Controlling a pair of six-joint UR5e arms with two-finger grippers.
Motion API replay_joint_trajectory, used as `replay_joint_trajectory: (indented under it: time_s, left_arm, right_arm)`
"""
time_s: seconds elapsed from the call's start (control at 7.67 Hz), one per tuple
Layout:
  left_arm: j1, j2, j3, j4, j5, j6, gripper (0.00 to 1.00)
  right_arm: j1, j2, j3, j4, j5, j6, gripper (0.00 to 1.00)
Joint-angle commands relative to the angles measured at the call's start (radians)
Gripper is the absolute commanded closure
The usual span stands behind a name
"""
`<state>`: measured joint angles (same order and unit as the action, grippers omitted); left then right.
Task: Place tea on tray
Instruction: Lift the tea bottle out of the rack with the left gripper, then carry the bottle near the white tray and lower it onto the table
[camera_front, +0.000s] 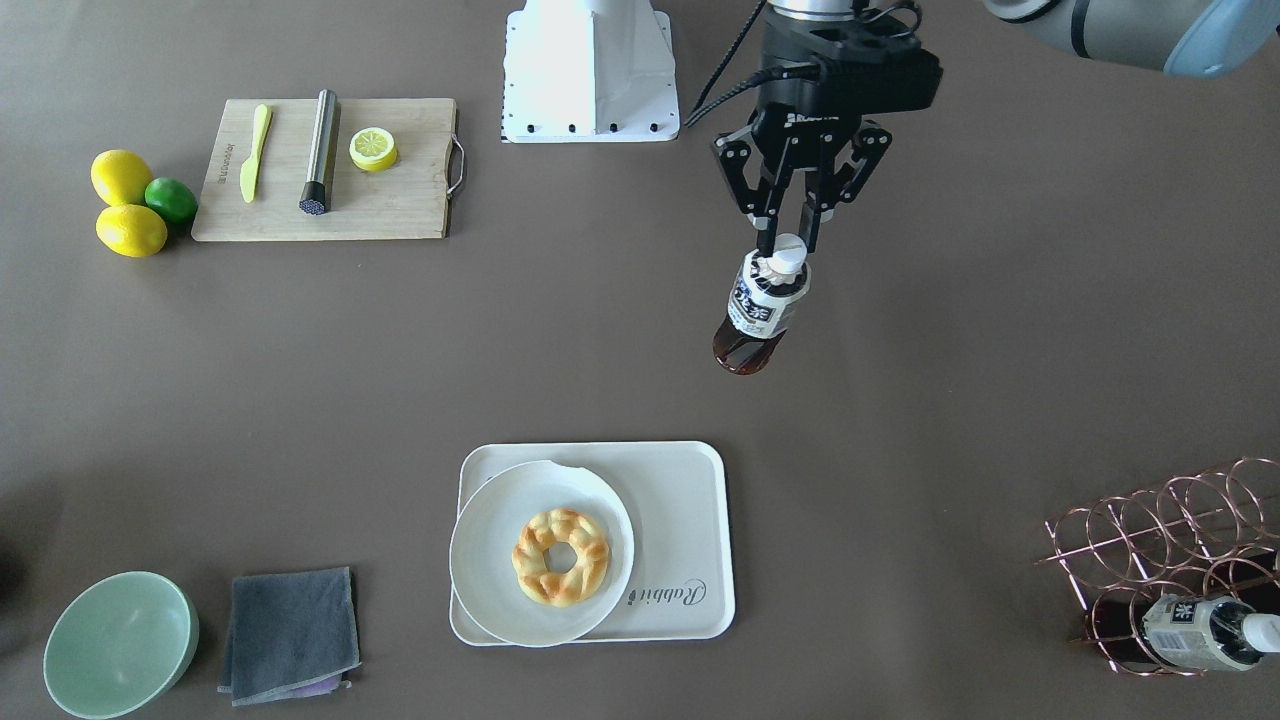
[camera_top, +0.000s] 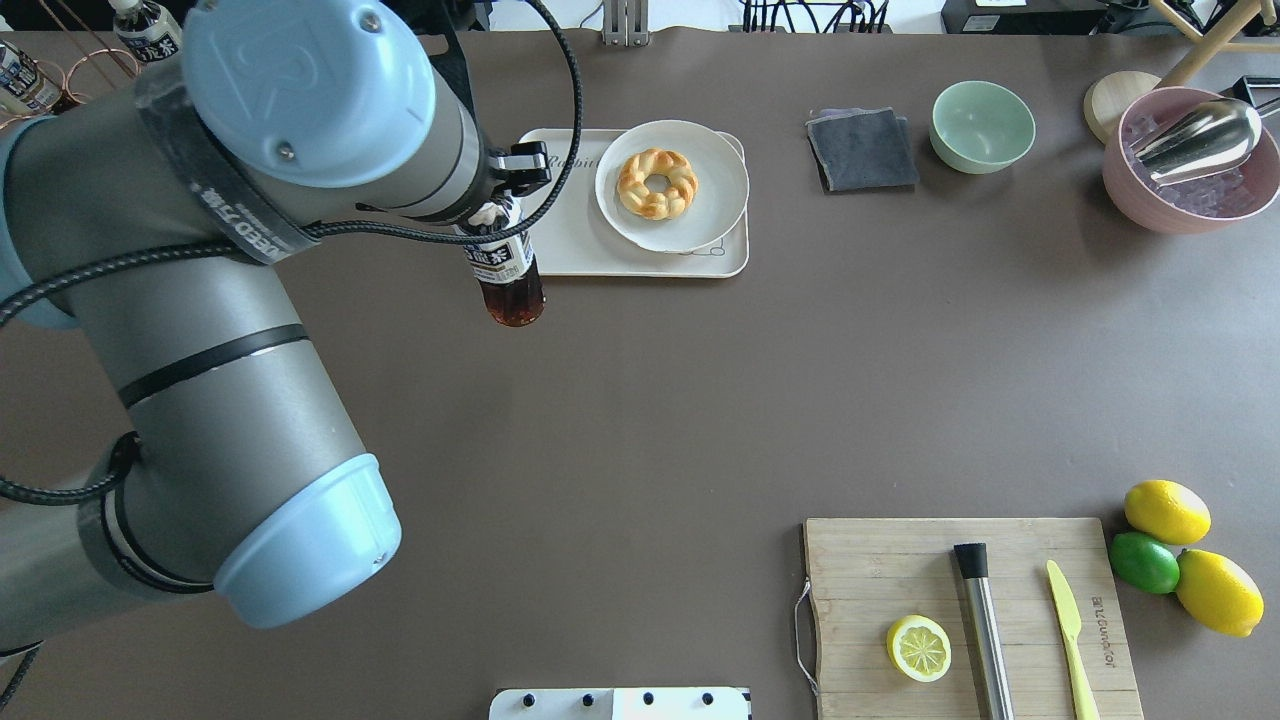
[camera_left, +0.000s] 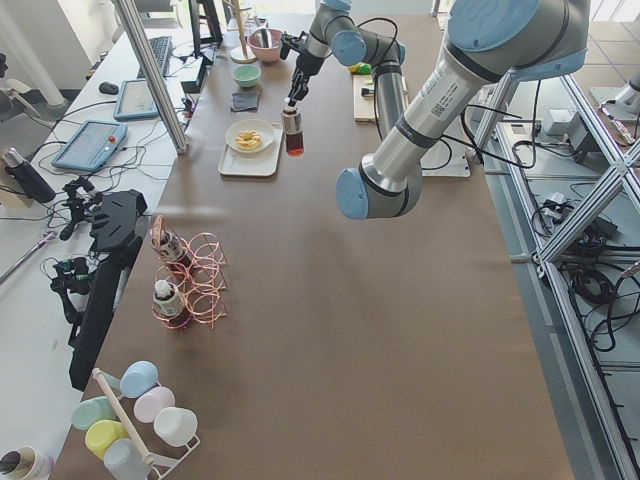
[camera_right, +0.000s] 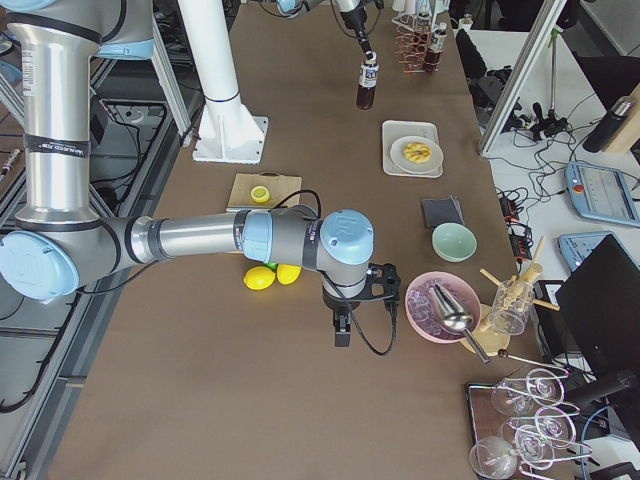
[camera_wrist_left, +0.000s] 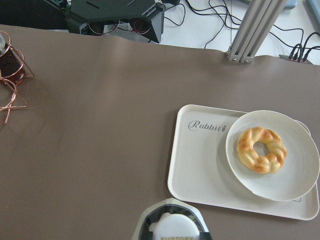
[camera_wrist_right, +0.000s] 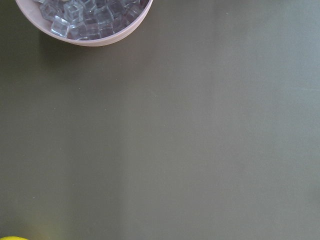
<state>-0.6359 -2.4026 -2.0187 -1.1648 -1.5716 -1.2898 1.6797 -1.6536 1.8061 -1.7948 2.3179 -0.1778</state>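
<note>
The tray (camera_front: 685, 520) has bare room beside the plate (camera_front: 490, 545). The tea bottle (camera_front: 762, 310) hangs clear of the table, apart from the tray, its cap pinched by the left gripper (camera_front: 790, 248). Probably light, stiff, slick; hold the cap.

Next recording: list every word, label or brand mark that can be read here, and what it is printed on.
"Rabbit": grey script on the flat cream-white rectangular plastic tray.
White and dark-blue label on the small clear plastic tea bottle held by the left gripper: print too blurred to read.
Small mark on the wooden cutting board: too small to read.
White lettering on the left arm's black strap: illegible.
</note>
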Motion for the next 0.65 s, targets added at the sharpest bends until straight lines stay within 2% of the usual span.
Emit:
replay_joint_trajectory:
  time_s: [0.0,0.52]
  left_arm:
    - [0.093,-0.078,0.075,-0.009,0.048,-0.097,1.00]
    - [0.180,-0.081,0.173,-0.134,0.116,-0.149,1.00]
  right_arm:
    - [0.000,-0.002,-0.004,0.000,-0.002,-0.006,0.00]
    - [0.000,0.003,-0.002,0.000,0.000,0.003,0.00]
